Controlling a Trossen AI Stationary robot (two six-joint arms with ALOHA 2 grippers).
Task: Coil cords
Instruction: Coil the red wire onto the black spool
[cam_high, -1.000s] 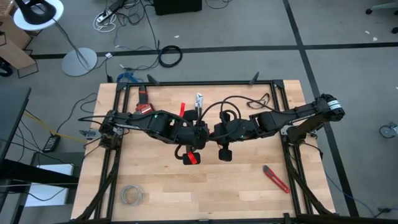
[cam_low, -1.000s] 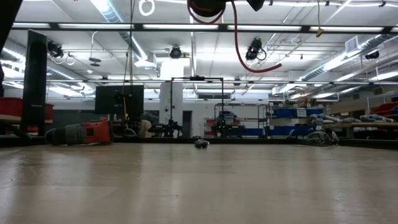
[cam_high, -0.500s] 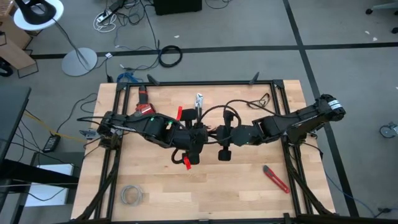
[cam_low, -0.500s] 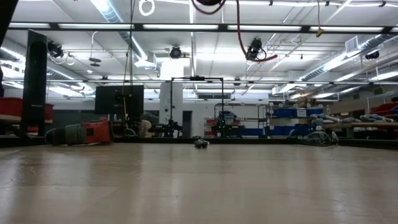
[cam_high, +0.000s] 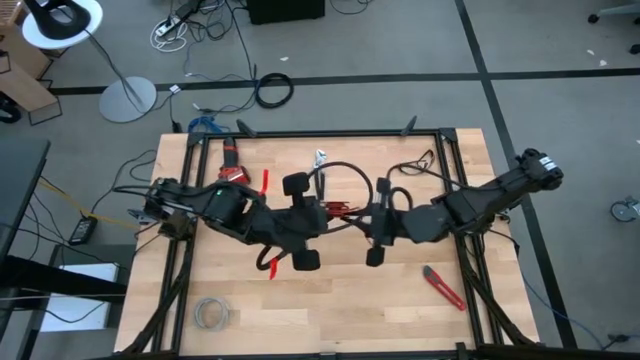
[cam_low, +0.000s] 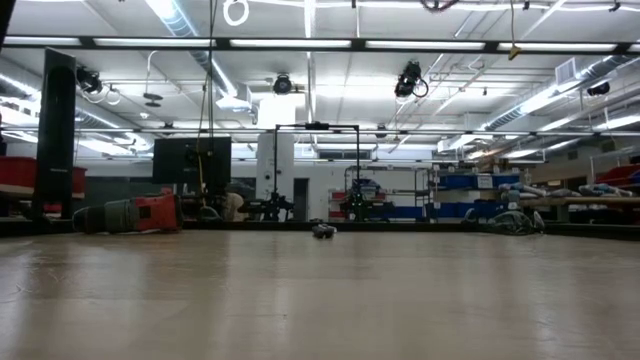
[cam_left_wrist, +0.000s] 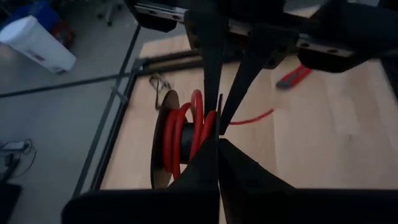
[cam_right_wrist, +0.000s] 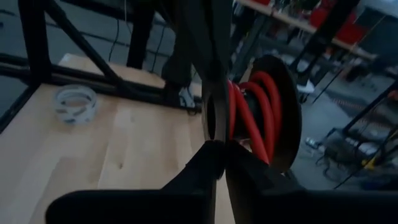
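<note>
The thin red wire (cam_left_wrist: 186, 134) is wound in several turns on a small black spool (cam_right_wrist: 280, 106), held high above the middle of the table (cam_high: 335, 210). A loose red tail (cam_left_wrist: 252, 117) trails off the spool. My left gripper (cam_left_wrist: 219, 138) and my right gripper (cam_right_wrist: 219, 148) face each other, each shut on the spool's nearer flange from opposite sides. In each wrist view the other arm's fingers come in from the top. Spool and grippers are above the low view's field. My left gripper pinches the thin rim of the spool's flange (cam_left_wrist: 219, 118) between its two fingers, coming slanting down from the table's left. The spool is lifted clear of the table, its axis about level. My right gripper pinches the rim of the same flange (cam_right_wrist: 212, 134) between its two fingers, coming level from the table's right, opposite the left fingers (cam_right_wrist: 208, 56). The wound wire (cam_right_wrist: 249, 112) sits just beyond the flange.
A pale grey wire coil (cam_high: 211, 313) lies at the near left and shows in the right wrist view (cam_right_wrist: 74, 102). A red-handled cutter (cam_high: 443, 287) lies near right. A red power tool (cam_high: 232, 160) and a black cable (cam_high: 425, 160) lie at the far edge.
Both grippers have gone up with the spool: the spool and its hanging red tail, seen at the top of the low view a second ago, have risen out of it. My left wrist has rolled about its axis. My right gripper has shifted a little toward the table's right.
</note>
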